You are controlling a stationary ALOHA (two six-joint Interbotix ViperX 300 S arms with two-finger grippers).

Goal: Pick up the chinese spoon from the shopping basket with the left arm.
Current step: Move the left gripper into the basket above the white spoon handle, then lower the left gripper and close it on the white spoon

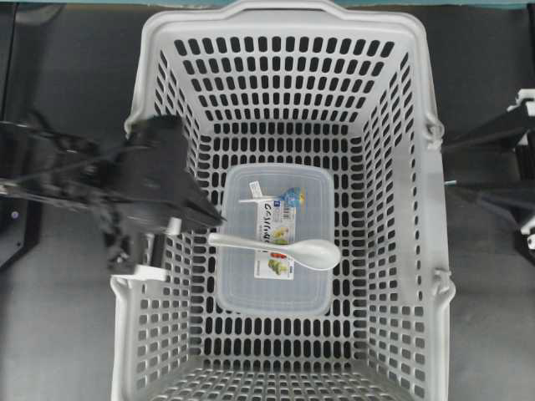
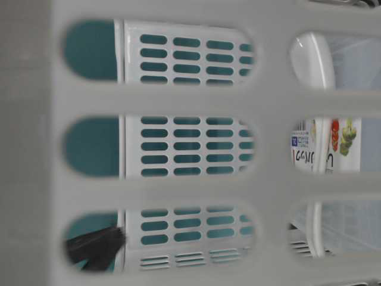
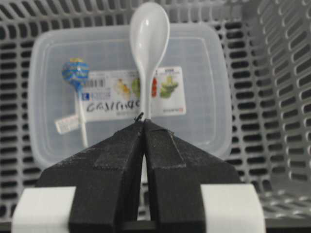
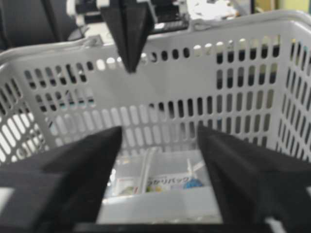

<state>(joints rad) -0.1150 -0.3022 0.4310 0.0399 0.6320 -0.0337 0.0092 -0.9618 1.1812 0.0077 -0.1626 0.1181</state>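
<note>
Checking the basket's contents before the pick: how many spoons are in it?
1. The chinese spoon lies across the lid of the clear food container in the middle of the shopping basket. A lollipop sits with the container; nothing else spoon-like shows, though more could hide underneath.

Colours and patterns

Glossy white chinese spoon [image 1: 288, 247]; light-grey slotted shopping basket [image 1: 430, 209]; clear container [image 1: 242, 284], white label; blue-yellow swirled lollipop [image 3: 75, 74]; black left gripper [image 3: 144, 127].

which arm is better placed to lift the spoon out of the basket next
Left. Its tool is shut on the chinese spoon handle inside the shopping basket; the right tool is open outside it.
</note>
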